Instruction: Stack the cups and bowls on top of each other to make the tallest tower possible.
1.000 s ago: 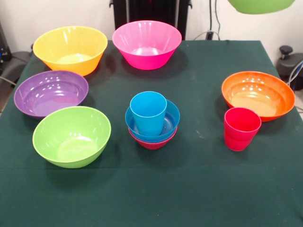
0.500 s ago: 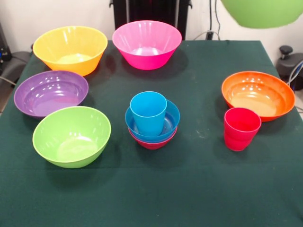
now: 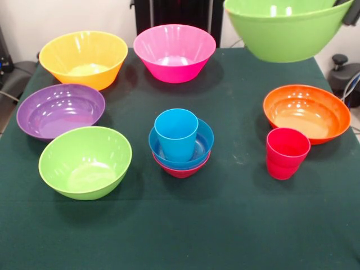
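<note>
**Above the orange bowl, a second green bowl comes down**

At the upper right of the front view, a lime green bowl [image 3: 284, 34] hangs in the air, clear of the surface [image 3: 236, 225]. Half a second ago only its underside showed at the top edge; a second ago, less still. Now nearly the whole bowl is in the picture, mouth up and tilted a little. It is being lowered, and it has shifted somewhat toward the middle.

That suggests the carried bowl is meant as the next piece, though where it will land is not settled. It hangs over the far right of the cloth, above and behind the orange bowl [image 3: 306, 112].

A dark part at the bowl's right rim is probably the end effector [image 3: 350, 10], and it must be carrying the bowl. It is closed on the rim.

Nothing on the surface has moved. The tower [image 3: 181, 147] stands mid-table: blue cup [image 3: 176, 134] in blue bowl [image 3: 197, 151], on a red bowl [image 3: 181, 170]. The red-pink cup [image 3: 287, 153] stands just in front of the orange bowl.
</note>
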Action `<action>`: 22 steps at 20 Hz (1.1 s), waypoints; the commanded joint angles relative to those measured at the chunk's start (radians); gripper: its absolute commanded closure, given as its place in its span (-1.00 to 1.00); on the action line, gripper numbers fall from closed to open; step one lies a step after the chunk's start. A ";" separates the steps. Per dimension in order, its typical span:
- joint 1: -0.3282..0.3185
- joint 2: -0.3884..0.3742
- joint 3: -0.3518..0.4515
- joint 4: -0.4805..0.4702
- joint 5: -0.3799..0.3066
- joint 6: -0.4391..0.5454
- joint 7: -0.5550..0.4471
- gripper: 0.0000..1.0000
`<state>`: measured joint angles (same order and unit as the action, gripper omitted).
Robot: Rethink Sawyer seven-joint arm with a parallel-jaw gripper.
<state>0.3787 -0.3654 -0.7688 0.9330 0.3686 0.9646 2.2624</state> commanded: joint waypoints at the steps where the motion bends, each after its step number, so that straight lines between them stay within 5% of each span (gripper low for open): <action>1: -0.052 0.020 0.153 -0.002 -0.099 -0.064 -0.115 1.00; 22: -0.152 -0.054 0.280 0.050 -0.212 -0.120 -0.217 1.00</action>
<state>0.2675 -0.4018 -0.6523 0.9333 0.2496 0.8906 2.2624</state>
